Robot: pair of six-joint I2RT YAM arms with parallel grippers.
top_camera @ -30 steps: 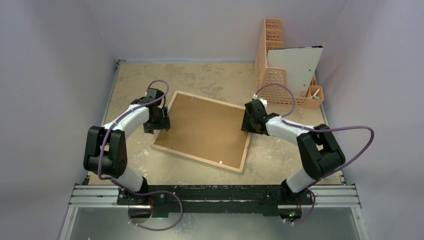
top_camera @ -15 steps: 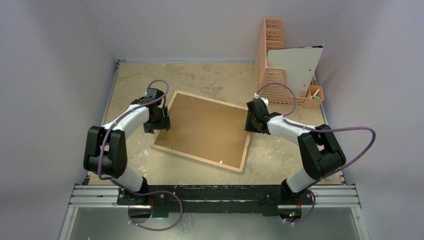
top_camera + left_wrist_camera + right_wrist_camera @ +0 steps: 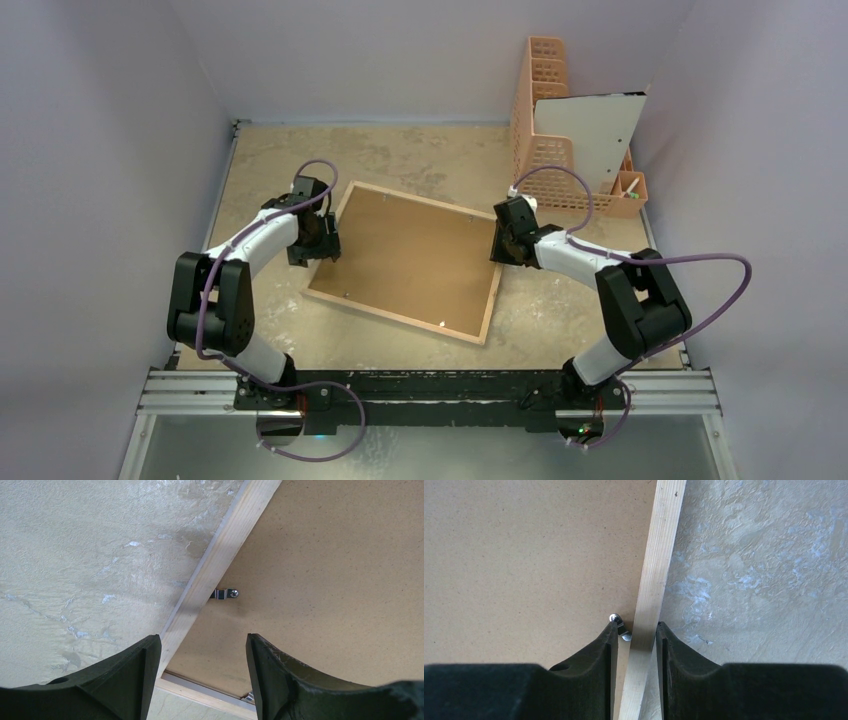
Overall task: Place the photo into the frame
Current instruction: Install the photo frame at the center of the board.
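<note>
Frame (image 3: 659, 555), rectangular, light-wood rim, back up: left claw (image 3: 201, 645) spread astride its left rim; right claw (image 3: 635, 630) narrow astride right rim, cannot tell if clamped.

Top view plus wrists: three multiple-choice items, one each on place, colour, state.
1. Where does the peach basket stand?
A) far right corner of the table
B) near left corner
C) near middle

2. What colour is the backing board facing up in the frame?
A) white
B) brown
C) blue

3. How is the left gripper?
A) shut tight
B) out of view
C) open, astride the frame's rim

1A: it stands far back on the right. 2B: brown board fills the rim. 3C: both fingers clear the rim.
</note>
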